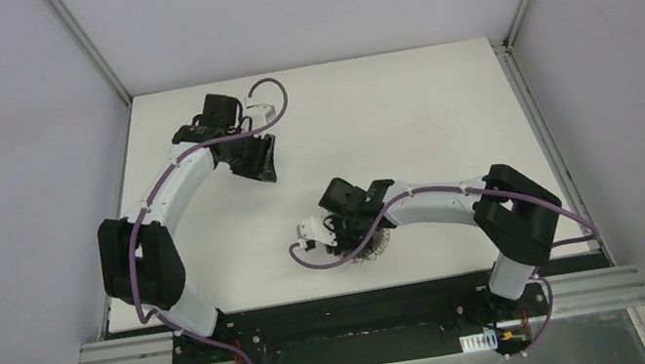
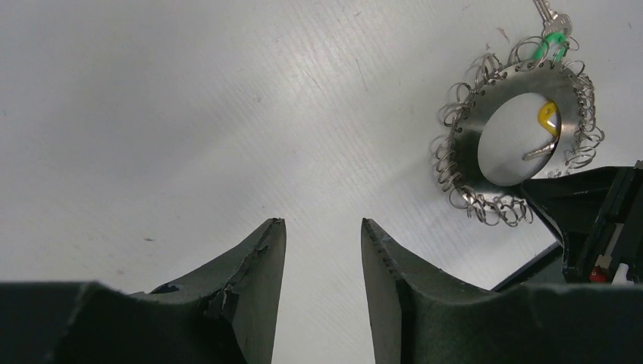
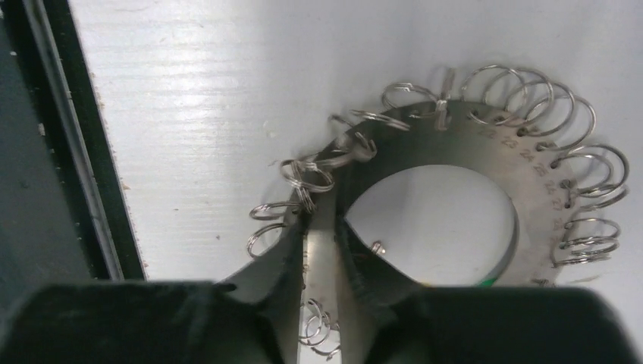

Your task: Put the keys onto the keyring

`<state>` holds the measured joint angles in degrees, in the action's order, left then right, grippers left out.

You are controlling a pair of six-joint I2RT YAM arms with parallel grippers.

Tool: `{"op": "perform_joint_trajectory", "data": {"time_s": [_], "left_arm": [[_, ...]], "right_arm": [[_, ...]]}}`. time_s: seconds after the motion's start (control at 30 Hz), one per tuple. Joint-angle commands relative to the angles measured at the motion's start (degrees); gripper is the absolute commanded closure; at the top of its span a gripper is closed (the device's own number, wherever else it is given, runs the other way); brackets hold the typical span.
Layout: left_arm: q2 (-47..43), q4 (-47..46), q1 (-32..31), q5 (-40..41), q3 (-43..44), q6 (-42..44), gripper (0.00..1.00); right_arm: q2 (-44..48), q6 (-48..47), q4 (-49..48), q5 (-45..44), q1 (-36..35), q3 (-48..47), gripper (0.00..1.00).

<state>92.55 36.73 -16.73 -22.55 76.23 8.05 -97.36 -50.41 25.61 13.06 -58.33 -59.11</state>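
The keyring (image 2: 464, 144), a flat dark-grey ring fringed with silver wire loops, lies on the white table near the front edge (image 1: 379, 248). My right gripper (image 3: 322, 227) is shut on its band, one finger outside the rim and one in the hole; it also shows in the top view (image 1: 363, 238). The yellow-headed key (image 2: 547, 117) lies inside the ring's hole. The green-headed key (image 2: 553, 42) sits at the ring's rim among the loops. My left gripper (image 2: 322, 226) is open and empty, far from the ring at the table's back left (image 1: 267, 167).
A black rail (image 3: 76, 167) runs along the table's near edge just beside the keyring. White walls (image 1: 24, 192) close in the table on three sides. Purple cables (image 1: 312, 261) hang off both arms.
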Motion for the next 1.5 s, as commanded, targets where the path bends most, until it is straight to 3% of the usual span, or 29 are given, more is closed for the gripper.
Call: {"op": "perform_joint_trajectory", "data": {"time_s": [0.0,0.07,0.37,0.57,0.73,1.27,1.47], "left_arm": [[-2.6,1.5,0.9,-1.1,0.5,-0.5,0.58],[-2.6,1.6,0.9,-1.0,0.5,-0.5,0.58],[-3.4,1.9,1.5,-0.6,0.9,-0.2,0.58],[-4.0,1.7,1.9,-0.2,1.0,-0.1,0.58],[-4.0,2.0,2.5,-0.2,1.1,-0.1,0.57],[-4.1,2.1,4.0,-2.1,0.9,-0.2,0.57],[-3.8,2.1,4.3,-2.6,0.9,-0.2,0.57]], "right_arm": [[-2.9,0.1,1.4,-4.2,0.2,-0.9,0.88],[-3.1,0.2,2.4,-3.3,0.7,-2.6,0.99],[-1.9,1.5,8.2,4.6,5.4,-9.9,1.00],[0.8,-0.8,10.1,11.4,4.6,-9.2,0.67],[-0.5,-2.1,9.7,10.4,1.3,-9.7,0.58],[-6.7,-4.0,6.9,2.2,-2.5,-11.2,0.56],[-6.7,-4.2,6.9,0.9,-3.0,-11.3,0.63]]}}
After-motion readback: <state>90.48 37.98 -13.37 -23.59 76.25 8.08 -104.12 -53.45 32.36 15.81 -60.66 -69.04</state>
